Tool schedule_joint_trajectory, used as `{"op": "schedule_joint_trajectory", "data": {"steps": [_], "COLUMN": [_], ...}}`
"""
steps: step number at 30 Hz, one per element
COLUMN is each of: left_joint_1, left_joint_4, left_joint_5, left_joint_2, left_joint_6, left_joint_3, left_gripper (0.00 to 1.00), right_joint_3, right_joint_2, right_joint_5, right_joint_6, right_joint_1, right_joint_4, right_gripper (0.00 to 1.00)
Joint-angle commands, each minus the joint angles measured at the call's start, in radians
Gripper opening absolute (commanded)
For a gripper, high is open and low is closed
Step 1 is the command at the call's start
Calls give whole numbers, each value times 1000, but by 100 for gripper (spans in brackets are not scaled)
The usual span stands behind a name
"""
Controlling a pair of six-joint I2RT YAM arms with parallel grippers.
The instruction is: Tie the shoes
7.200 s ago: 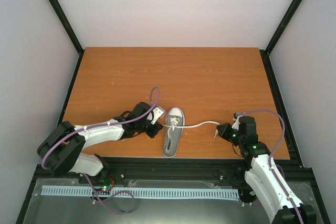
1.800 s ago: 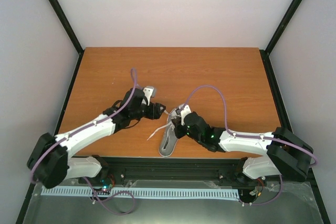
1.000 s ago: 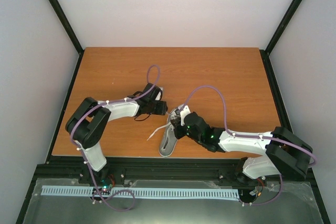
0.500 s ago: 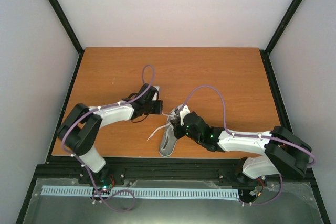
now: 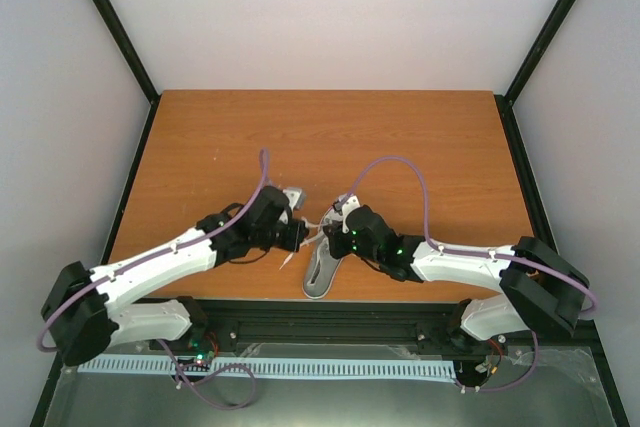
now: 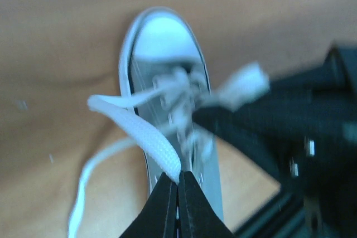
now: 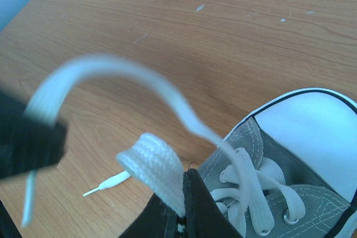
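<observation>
The grey sneaker (image 5: pixel 321 269) with white toe cap lies near the table's front edge, toe pointing away. It also shows in the left wrist view (image 6: pixel 167 76) and the right wrist view (image 7: pixel 301 149). My left gripper (image 5: pixel 296 232) is shut on a white lace (image 6: pixel 146 134), pinching a loop of it at the jaws' tips (image 6: pixel 178 178) above the shoe. My right gripper (image 5: pixel 338 230) is shut on a folded loop of the other lace (image 7: pixel 155 170), just left of the shoe's eyelets (image 7: pixel 184 207). Both grippers meet over the shoe's lacing.
A loose lace end with its aglet (image 7: pixel 106 184) lies on the wooden table (image 5: pixel 400 147) left of the shoe. The table's black frame (image 5: pixel 330 309) runs just behind the heel. Purple cables arch over both arms.
My left gripper has risen beside the shoe's lacing, carrying its lace. My right gripper has shifted slightly up and left.
</observation>
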Motion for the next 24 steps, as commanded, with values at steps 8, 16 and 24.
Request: {"op": "schedule_joint_trajectory", "data": {"steps": [8,16,24], "left_joint_1": [-266,-394,-393], "left_joint_4": [-52,0,-70], "left_joint_5": [167,124,-4], "left_joint_2": [-28,128,59], "left_joint_6": [-155,-158,-147], "left_joint_3": [29,92,79], "left_gripper": [1,3,55], "right_joint_3": [41,28,3], "right_joint_2": [-2,-10,-33], "right_joint_5": [-58,-72,-79], "right_joint_6": [46,58,49], "right_joint_1": [-30,-35,-35], "right_joint_4": [-7,8,21], "right_gripper": [3,3,3]}}
